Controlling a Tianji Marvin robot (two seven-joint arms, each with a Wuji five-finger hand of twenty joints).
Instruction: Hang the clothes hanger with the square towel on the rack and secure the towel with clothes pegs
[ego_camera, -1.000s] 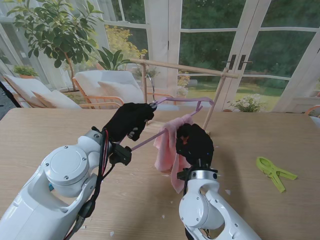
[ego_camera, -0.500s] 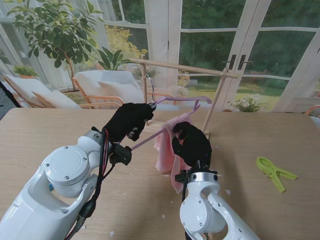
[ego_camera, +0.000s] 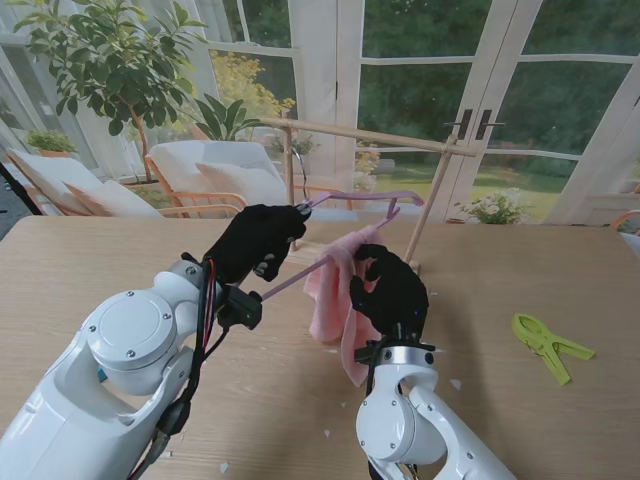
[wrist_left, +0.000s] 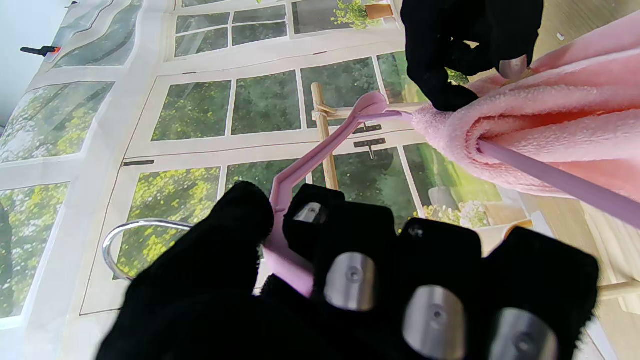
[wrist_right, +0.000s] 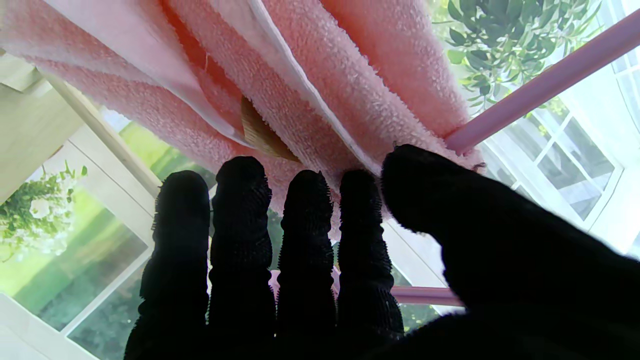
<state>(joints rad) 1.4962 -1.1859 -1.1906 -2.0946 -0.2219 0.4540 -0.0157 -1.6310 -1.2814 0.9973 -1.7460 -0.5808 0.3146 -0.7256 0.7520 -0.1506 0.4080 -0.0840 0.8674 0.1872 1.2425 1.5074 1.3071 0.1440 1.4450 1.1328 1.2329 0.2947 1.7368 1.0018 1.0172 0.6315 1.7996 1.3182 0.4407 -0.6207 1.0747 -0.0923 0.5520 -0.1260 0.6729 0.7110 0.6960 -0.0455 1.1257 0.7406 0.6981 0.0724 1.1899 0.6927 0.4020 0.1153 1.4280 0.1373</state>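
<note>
While the left hand (ego_camera: 258, 240) stays clamped on the pink plastic hanger (ego_camera: 352, 199), it's aloft near the wooden rack (ego_camera: 372, 137).
Right hand (ego_camera: 390, 290), fingers half curled and slightly apart, presses the pink terry towel (ego_camera: 335, 290).

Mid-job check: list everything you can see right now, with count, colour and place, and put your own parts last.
Clothes hanger: one, pink with a metal hook, held in the air over the table, in front of the rack.
Towel: one, pink, draped over the hanger's lower bar, hanging down toward the table.
Rack: one, light wood, standing at the far edge of the table; nothing hangs on it yet.
Clothes peg: one visible, lime green, lying on the table to my right.
Table: one, light wood.
Left hand: black glove, closed on the hanger near its hook.
Right hand: black glove, fingers half curled against the towel; a firm grip is not clear.
</note>
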